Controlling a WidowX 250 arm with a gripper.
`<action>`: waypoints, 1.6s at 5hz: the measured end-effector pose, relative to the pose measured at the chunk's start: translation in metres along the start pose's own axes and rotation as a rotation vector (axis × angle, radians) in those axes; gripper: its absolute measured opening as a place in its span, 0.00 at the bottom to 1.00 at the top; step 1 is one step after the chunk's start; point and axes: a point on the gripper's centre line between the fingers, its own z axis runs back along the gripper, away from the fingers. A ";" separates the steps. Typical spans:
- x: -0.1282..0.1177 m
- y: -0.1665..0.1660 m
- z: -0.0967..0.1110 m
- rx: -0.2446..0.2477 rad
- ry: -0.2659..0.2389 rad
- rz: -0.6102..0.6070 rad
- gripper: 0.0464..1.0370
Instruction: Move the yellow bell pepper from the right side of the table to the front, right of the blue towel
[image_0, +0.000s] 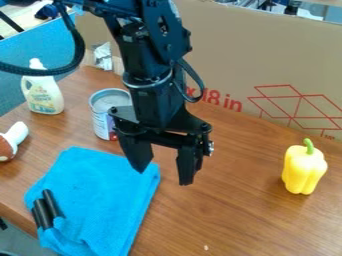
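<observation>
1. Here, the gripper (165, 175) is seen with its fingers parted, near the blue cloth (100, 192).
2. Black rods (41, 212) are laid at the cloth's edge.
3. Behind it, a can (102, 117) is placed; a yellow pepper (304, 170) is set well apart.

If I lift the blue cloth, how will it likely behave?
The blue cloth looks soft and folded, so it will probably droop and may unfold. Its fuzzy surface shouldn't be slippery. The black rods at its left edge could slide or roll.
</observation>
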 end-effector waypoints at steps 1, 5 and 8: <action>-0.001 -0.001 -0.004 0.004 0.018 0.002 0.96; 0.083 -0.082 -0.032 0.007 -0.076 -0.426 0.96; 0.101 -0.098 -0.046 0.002 -0.062 -0.454 0.96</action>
